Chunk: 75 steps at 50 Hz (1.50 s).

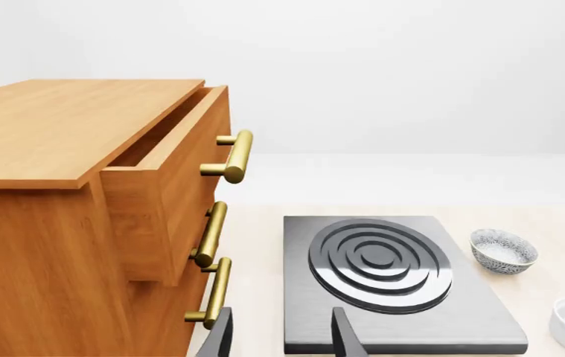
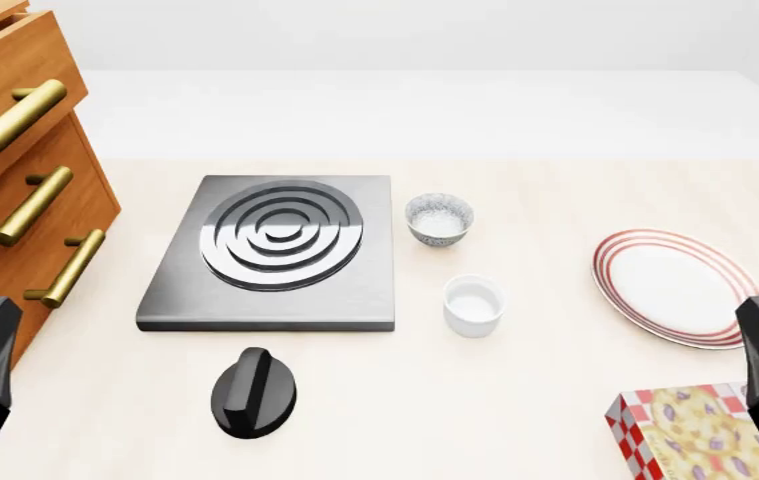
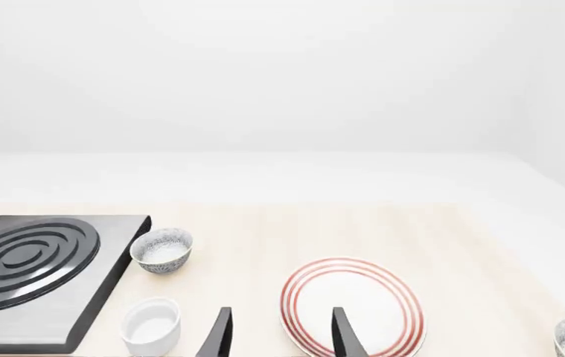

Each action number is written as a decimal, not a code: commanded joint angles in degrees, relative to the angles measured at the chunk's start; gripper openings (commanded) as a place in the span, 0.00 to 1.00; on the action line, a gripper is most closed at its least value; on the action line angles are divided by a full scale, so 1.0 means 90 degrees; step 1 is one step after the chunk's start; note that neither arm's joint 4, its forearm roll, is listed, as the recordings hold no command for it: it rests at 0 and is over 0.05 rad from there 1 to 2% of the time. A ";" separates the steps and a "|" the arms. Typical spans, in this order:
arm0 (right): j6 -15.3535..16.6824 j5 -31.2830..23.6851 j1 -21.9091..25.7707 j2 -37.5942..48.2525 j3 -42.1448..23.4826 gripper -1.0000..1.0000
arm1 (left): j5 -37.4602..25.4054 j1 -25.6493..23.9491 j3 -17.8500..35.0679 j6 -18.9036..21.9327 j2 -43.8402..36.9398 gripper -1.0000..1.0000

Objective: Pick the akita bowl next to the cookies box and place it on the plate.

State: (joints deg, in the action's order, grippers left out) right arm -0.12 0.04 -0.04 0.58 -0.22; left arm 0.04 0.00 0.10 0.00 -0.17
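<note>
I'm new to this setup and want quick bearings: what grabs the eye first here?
The black stove plate with raised rings, mid-table, stands out first. To its left looms a wooden cabinet with brass handles, top drawer partly open. At right lies the red-ringed plate, with the cookies box at the near right corner.

No readable text anywhere.
The red-and-white chequered cookies box (image 2: pixel 706 435), near right, shows only its picture of yellow cookies; no letters are visible.
</note>
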 commanded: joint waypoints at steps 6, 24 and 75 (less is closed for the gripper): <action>0.0023 -0.0773 -0.0024 0.0211 -0.0835 1.00 | 0.0007 0.0000 0.0017 0.0000 -0.0029 1.00; 0.0681 -0.2841 -0.1007 0.1454 -0.3997 1.00 | 0.0007 0.0000 0.0017 0.0000 -0.0029 1.00; 0.0002 0.0373 -0.6301 0.8284 -0.5357 1.00 | 0.0007 0.0000 0.0017 0.0000 -0.0029 1.00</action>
State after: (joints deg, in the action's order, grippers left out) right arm 0.67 -2.02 -50.49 62.40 -44.90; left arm 0.11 0.00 0.25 0.00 -0.43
